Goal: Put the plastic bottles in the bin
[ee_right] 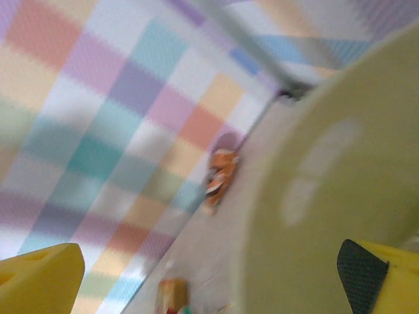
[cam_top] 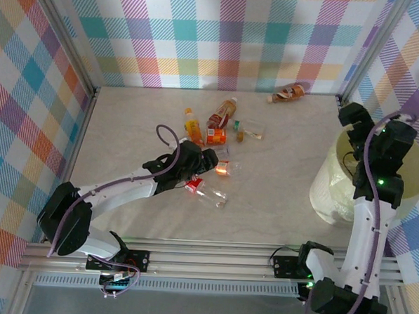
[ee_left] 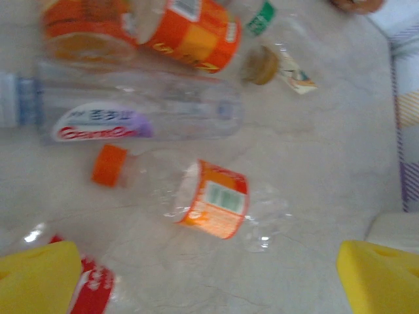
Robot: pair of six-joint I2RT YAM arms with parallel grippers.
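Left wrist: left gripper (ee_left: 209,281) nearest, yellow fingers spread wide, nothing held; an orange-labelled bottle (ee_left: 213,199) lay on its side on the table (ee_left: 327,163) just beyond them; a clear bottle (ee_left: 144,118) lay further on. Right wrist: right gripper (ee_right: 209,288) likewise spread wide and empty; cream bin (ee_right: 327,183) close beside it; a brown bottle (ee_right: 219,173) lay by the checked wall (ee_right: 98,131). Top: plastic bottles (cam_top: 216,135) clustered mid-table at the left gripper; bin at the right edge, right arm reaching over it.
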